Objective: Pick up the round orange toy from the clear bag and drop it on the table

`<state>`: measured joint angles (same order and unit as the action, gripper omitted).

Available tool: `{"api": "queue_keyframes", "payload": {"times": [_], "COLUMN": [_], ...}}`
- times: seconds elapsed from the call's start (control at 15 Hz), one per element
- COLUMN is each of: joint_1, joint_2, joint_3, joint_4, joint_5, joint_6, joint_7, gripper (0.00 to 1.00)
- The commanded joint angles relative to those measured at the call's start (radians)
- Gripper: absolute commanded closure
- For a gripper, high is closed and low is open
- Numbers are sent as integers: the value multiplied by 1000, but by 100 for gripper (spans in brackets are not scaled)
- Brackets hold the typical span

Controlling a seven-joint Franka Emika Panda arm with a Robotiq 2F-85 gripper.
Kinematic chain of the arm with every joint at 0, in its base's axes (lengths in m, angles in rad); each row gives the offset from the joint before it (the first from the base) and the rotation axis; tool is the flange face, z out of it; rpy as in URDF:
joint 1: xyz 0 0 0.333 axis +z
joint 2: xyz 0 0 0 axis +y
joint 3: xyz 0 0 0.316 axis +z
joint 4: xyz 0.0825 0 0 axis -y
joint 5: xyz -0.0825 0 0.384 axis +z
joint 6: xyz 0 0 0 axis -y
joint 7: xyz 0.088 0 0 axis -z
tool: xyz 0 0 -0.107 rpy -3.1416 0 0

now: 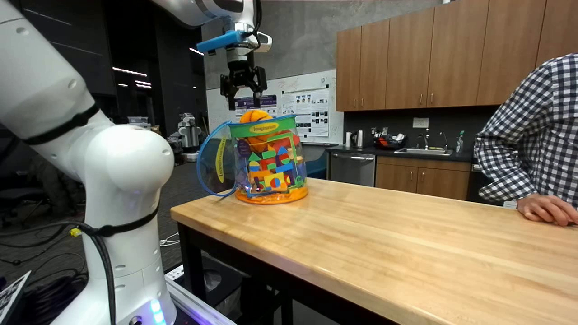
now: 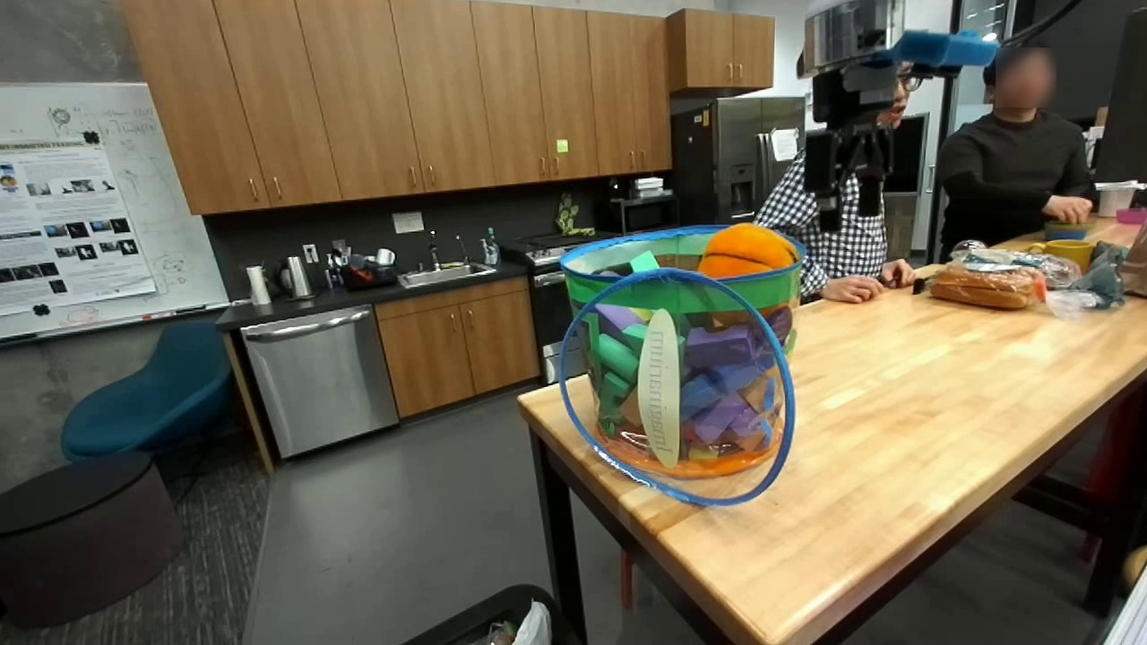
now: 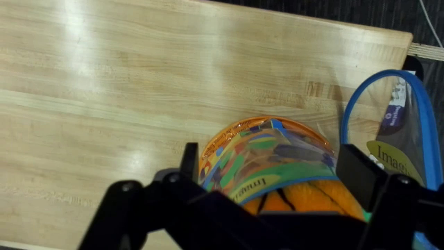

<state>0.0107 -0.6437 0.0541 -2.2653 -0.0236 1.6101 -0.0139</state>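
Jaws apart, the gripper [image 1: 244, 104] hangs above and slightly left of the round orange toy [image 1: 256, 116] in an exterior view; the toy, seemingly a downward reach away, tops the clear bag [image 1: 287, 124] on the table [image 1: 406, 230].

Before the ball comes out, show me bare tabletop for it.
Bare table lies between the clear bag, wrapped bread and the checked-shirt person's hands. Crowded: around the bread and the bag's end, with its open lid.
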Motion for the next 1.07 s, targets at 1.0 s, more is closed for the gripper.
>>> {"api": "queue_keyframes", "payload": {"times": [1.0], "joint_1": [76], "joint_2": [386], "joint_3": [113], "joint_4": [322], "joint_5": [-89], "joint_6": [-74], "joint_7": [50], "gripper": [0]}}
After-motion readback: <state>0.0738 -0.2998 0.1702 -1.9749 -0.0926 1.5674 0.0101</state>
